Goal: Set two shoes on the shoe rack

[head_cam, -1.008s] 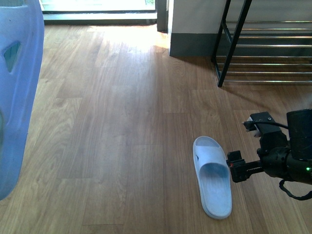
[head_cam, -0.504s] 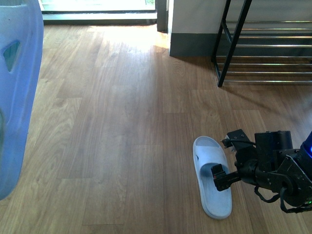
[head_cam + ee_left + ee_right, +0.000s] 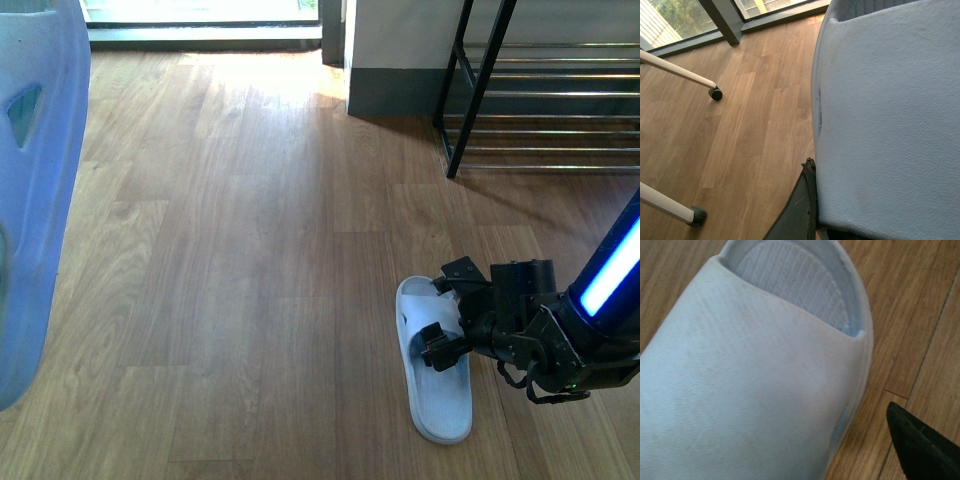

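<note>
The sandal (image 3: pixel 445 400) on the floor (image 3: pixel 250 250) was pale blue-white, with thin ridged lines inside and a fine grain on its strap. The second sandal (image 3: pixel 35 200) was soft light blue with a tiny pebbly pattern. The floor was warm brown wood in long planks with darker streaks. The right gripper (image 3: pixel 447 312) was black, and its arm (image 3: pixel 610 272) had a bright blue glowing stripe. The shoe rack (image 3: pixel 560 95) had a black frame and shiny silver bars.

The right hand (image 3: pixel 441 313) hangs low, jaws apart.
</note>
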